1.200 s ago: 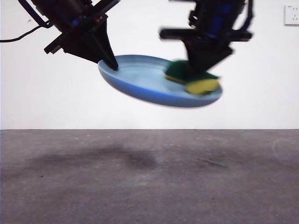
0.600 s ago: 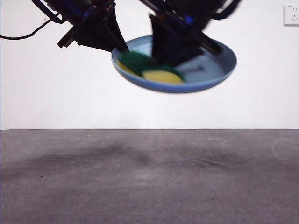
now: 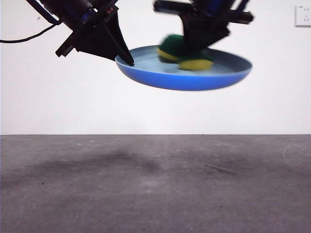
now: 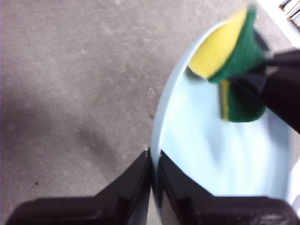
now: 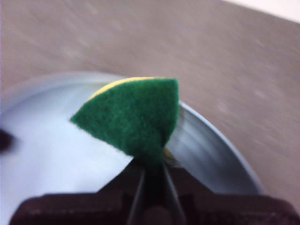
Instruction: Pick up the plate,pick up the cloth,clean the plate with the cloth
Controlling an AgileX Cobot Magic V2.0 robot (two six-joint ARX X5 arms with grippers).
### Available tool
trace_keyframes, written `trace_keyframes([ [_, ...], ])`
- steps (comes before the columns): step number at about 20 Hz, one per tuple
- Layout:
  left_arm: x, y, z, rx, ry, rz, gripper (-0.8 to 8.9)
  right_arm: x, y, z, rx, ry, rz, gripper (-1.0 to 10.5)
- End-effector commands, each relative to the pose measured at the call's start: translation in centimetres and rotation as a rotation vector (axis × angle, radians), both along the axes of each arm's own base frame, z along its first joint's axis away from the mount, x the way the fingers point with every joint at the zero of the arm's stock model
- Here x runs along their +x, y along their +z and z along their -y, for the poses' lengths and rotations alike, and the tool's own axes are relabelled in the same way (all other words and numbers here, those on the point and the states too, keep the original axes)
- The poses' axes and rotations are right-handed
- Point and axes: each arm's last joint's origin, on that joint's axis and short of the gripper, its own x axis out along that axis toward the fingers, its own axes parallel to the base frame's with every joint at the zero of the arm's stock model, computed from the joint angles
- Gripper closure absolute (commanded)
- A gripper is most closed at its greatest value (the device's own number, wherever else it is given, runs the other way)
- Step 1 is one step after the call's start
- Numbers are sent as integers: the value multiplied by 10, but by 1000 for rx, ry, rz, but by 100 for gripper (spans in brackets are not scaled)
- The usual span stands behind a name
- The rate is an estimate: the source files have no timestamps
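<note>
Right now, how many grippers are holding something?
2. The left gripper pinches the plate's rim, holding it in the air; the right gripper clamps the cloth and presses it onto the plate from above.

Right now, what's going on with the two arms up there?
Both arms are working in mid-air above the table. The left gripper is clamped on the rim of the light-blue plate, holding it up off the table. The right gripper pinches the yellow and green sponge and has it inside the plate, against its surface. The sponge looks blurred, so a wiping stroke seems under way.
</note>
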Motion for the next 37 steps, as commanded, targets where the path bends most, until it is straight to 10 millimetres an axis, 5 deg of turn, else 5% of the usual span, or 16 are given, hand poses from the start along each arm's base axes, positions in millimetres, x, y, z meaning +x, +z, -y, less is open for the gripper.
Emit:
trace_keyframes([
  [1, -4, 3, 7, -21, -79, 30, 820, 1, -3, -7, 143, 92, -68, 959],
  [10, 12, -14, -12, 349, 140, 148, 820, -28, 27, 16, 213, 137, -104, 959],
  [20, 65, -105, -35, 480, 222, -132, 808, -75, 66, 62, 186, 28, -2, 959],
  [23, 66, -108, -34, 456, 249, -162, 497, -74, 66, 63, 160, -6, 18, 959],
  [24, 64, -104, -33, 434, 252, -161, 392, -71, 63, 61, 125, -6, 22, 959],
  [30, 41, -50, -32, 203, 175, -105, 375, -37, 25, 36, 4, -22, -99, 959],
  [37, -49, 48, -52, 79, 116, 93, 375, 39, -71, 25, -115, -139, -347, 942],
])
